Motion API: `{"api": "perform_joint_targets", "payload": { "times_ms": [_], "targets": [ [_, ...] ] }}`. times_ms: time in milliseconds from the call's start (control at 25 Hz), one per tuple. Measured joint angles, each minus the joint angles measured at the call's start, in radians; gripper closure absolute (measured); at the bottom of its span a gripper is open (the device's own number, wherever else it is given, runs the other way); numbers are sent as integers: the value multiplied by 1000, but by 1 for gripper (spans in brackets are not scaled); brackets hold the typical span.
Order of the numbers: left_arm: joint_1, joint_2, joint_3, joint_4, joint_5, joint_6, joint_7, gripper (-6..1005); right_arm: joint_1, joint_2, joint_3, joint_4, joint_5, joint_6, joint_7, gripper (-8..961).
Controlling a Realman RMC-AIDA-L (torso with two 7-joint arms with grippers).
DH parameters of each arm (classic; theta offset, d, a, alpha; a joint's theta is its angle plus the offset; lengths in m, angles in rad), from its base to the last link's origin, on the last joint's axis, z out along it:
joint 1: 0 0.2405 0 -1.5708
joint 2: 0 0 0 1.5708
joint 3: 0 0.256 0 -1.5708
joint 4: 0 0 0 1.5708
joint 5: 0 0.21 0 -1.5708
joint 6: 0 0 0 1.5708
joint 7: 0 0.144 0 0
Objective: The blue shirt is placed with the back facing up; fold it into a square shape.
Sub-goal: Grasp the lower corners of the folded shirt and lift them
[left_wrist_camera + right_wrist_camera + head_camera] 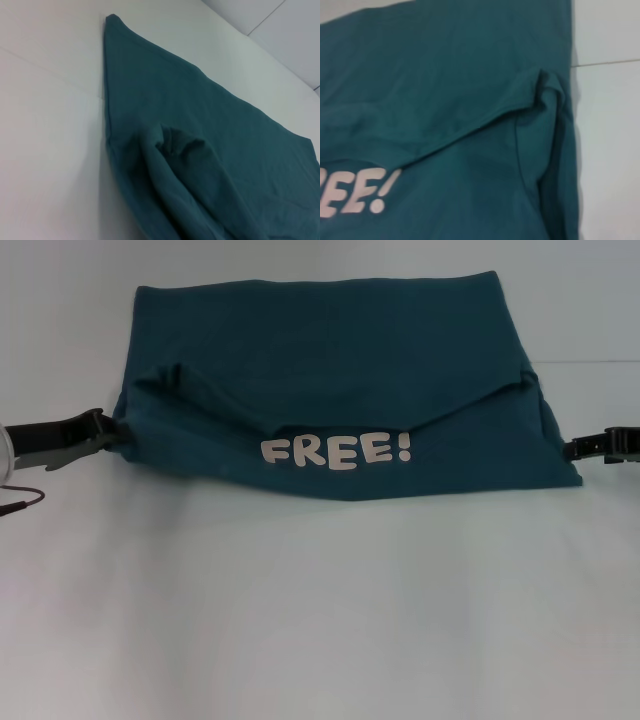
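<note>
Teal-blue cotton lies folded on your white surface (320,620): the blue shirt (330,350) sits at the middle far side, a flap laid over so the white "FREE!" print (336,451) faces up along the near edge. You have the left end effector (95,432) at the shirt's left edge and the right end effector (605,447) just off its right edge; the left is closed on the cloth, but I cannot tell whether the right is open or closed. I judge one fold done. The shape is a wide rectangle with puckered corners, so folding it narrower into a square is left.
</note>
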Motion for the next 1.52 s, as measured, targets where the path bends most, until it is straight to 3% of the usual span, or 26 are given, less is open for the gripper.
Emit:
{"api": "perform_joint_targets", "payload": {
  "times_ms": [600, 1080, 1520],
  "targets": [
    [-4, -10, 2, -25, -1, -29, 2, 970, 51, 26, -47, 122, -2, 166, 1, 249],
    [-5, -10, -3, -24, -1, -30, 3, 970, 53, 51, -79, 143, -2, 228, 7, 251],
    [-4, -9, -4, -24, -1, -30, 3, 969, 58, 55, -85, 155, -3, 239, 24, 252]
  ]
}}
